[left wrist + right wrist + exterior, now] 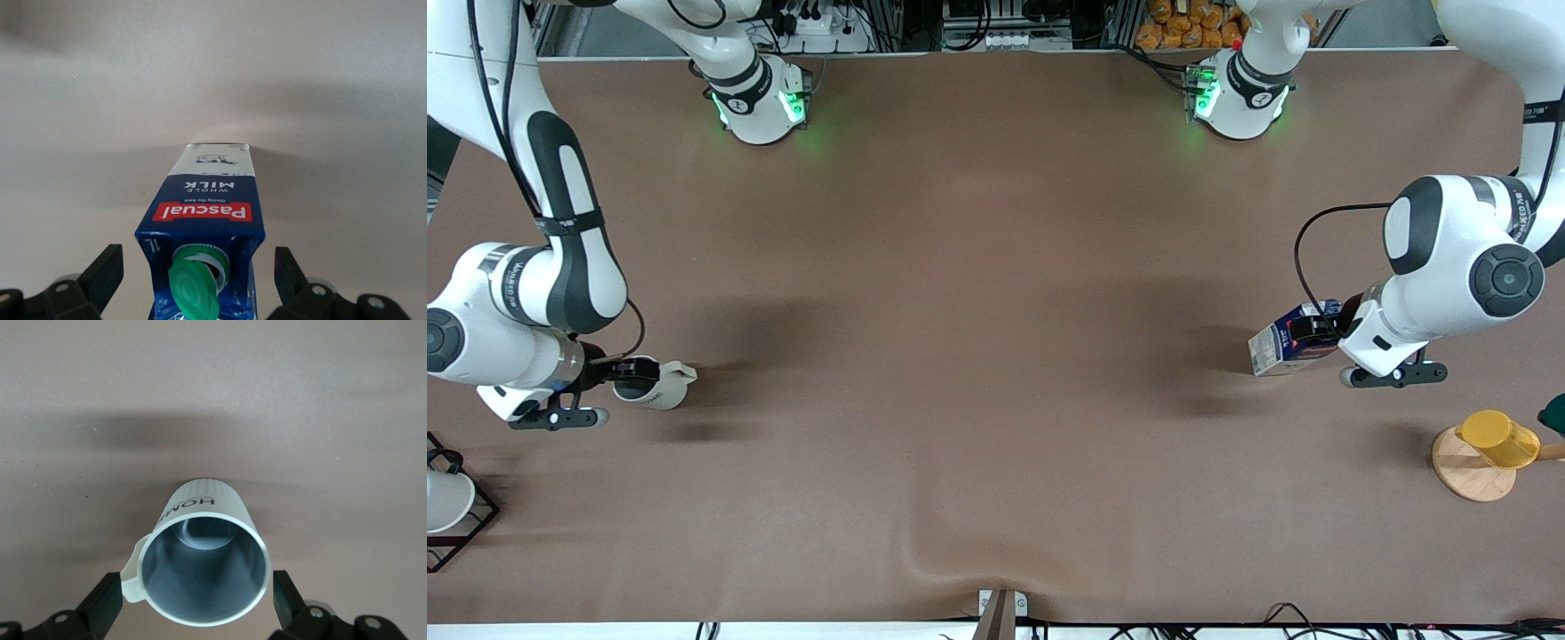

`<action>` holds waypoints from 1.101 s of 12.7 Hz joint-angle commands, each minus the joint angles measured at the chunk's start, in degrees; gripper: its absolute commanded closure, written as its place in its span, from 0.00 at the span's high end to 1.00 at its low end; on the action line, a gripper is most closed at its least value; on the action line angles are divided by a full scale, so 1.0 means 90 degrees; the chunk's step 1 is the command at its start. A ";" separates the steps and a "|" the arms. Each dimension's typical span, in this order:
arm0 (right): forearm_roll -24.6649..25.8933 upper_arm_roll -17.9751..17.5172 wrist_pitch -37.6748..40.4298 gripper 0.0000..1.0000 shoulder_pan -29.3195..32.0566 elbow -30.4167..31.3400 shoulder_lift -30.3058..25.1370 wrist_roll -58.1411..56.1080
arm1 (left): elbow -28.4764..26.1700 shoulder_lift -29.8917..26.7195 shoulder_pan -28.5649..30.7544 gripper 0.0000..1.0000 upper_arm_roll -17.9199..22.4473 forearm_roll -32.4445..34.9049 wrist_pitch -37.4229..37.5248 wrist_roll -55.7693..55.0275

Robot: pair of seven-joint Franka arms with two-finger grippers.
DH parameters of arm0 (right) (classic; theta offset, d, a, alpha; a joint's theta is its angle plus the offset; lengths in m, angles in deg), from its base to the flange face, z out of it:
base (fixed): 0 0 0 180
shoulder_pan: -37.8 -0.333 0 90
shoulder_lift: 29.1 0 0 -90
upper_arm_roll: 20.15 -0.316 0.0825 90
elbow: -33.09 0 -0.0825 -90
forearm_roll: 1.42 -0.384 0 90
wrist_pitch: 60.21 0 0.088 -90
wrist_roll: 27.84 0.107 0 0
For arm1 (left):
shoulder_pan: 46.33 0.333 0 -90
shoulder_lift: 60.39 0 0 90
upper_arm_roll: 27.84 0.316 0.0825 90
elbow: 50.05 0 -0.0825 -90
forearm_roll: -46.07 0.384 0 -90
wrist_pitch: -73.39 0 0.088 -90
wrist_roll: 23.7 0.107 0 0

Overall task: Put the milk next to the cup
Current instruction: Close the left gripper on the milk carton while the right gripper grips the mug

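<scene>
Left gripper [197, 277] wide open around milk [1288, 345], untouched, at left arm's end of table [996, 311]. Right gripper [197, 603] wide open around cup [654, 382], at right arm's end.

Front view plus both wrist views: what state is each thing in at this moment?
milk: upright, capped.
cup: upright, empty.
left gripper: open, fingers either side of the milk's cap end, gaps showing.
right gripper: open, fingers either side of the cup's mouth.
yellow cup: tilted, resting on a wooden stand.
</scene>
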State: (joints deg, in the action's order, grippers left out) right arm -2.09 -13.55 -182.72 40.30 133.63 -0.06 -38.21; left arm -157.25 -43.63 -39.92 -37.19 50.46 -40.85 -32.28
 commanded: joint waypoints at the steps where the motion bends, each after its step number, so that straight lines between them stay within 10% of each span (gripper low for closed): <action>1: -0.0140 -0.0039 -0.0051 1.00 -0.0159 0.0069 -0.0014 0.0438 | -0.0022 -0.0007 0.0049 0.98 -0.0035 -0.0077 0.0008 0.0094; 8: -0.0199 -0.0039 -0.0381 1.00 -0.0170 0.0059 0.0395 0.1123 | 0.0007 0.0022 0.0049 0.86 -0.0035 -0.0077 0.0008 0.0211; 9: -0.0199 -0.0039 -0.0508 0.90 -0.0112 0.0059 0.0502 0.1133 | -0.0003 0.0032 0.0059 0.85 -0.0035 -0.0077 -0.0002 0.0211; 11: -0.0286 -0.0039 -0.0597 0.03 -0.0121 0.0049 0.0562 0.1201 | -0.0003 0.0022 0.0039 0.82 -0.0035 -0.0077 0.0008 0.0211; 14: -0.0296 -0.0039 -0.0588 0.00 -0.0189 0.0039 0.0543 0.1406 | 0.0007 0.0013 0.0049 0.79 -0.0035 -0.0087 0.0174 0.0211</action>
State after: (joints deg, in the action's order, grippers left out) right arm -3.69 -13.73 -188.07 38.77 134.41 5.08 -26.83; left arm -157.26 -43.32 -39.91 -37.20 50.46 -40.30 -31.57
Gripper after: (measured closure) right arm 0.586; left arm 0.185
